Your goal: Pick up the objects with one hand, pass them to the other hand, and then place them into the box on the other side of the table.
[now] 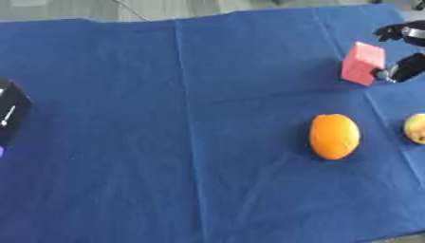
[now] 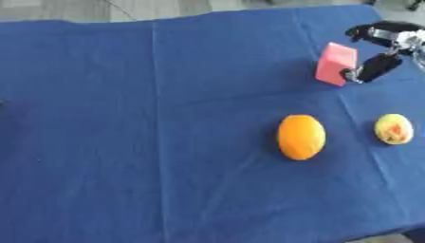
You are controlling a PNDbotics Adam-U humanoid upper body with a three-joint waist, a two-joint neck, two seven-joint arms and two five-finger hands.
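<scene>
A pink block [image 2: 335, 63] sits tilted at the far right of the blue cloth [image 2: 166, 118]. My right hand [image 2: 383, 42] comes in from the upper right, just right of the block. One dark finger [image 2: 375, 66] touches the block's right face near its bottom, and another [image 2: 365, 31] curves above and to the right of its top, apart from it. Nearer me, an orange [image 2: 300, 136] lies on the cloth, with a yellow fruit with a red patch [image 2: 392, 128] to its right. The black box [image 1: 10, 114] shows at the left edge. My left hand is out of sight.
The cloth has a long fold line [image 2: 158, 118] running front to back left of centre. Bare floor [image 2: 99, 9] shows beyond the table's far edge. The cloth's front edge [image 2: 390, 233] shows at the lower right.
</scene>
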